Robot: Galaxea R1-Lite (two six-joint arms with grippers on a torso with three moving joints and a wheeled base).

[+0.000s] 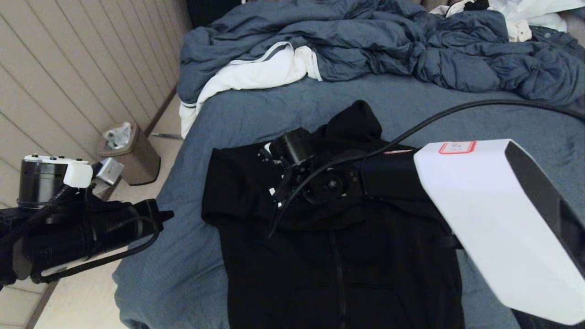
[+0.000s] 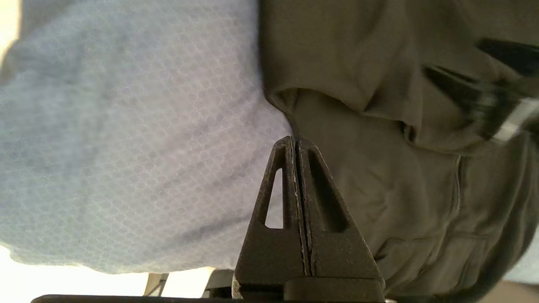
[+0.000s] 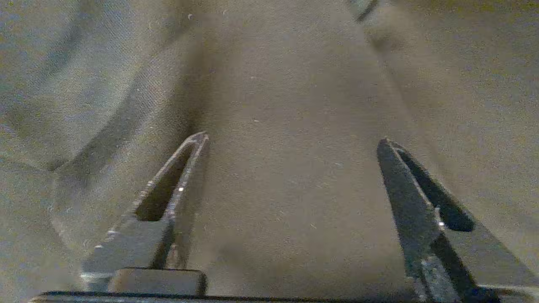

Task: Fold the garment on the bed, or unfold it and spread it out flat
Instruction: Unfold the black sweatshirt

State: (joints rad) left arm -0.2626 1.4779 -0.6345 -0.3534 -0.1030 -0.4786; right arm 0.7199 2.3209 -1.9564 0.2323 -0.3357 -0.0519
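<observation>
The black hoodie (image 1: pixel 338 256) lay front-up on the bed (image 1: pixel 228 137), reaching down to the near edge, its zip running down the middle and its hood pointing toward the far side. Its upper left sleeve area was folded in over the chest, leaving a bunched ridge there.

The right gripper (image 3: pixel 290 141) hung low over that upper part of the hoodie, its 2 fingers (image 3: pixel 168 198) spread wide apart with only flat black fabric between them and nothing clamped. In the head view the right arm reached in from the right, and its black cable arched above the sheet.

The left gripper (image 2: pixel 296 141) was just over the bed's left edge, fingers pressed together and empty, aimed toward the hoodie's left border.

Along the far side a rumpled blue-grey duvet (image 1: pixel 388 41) was heaped, with a white cloth with grey trim (image 1: pixel 256 73) spilling over the far left corner. A small bin (image 1: pixel 130 153) stood on the floor beside the bed's left edge.
</observation>
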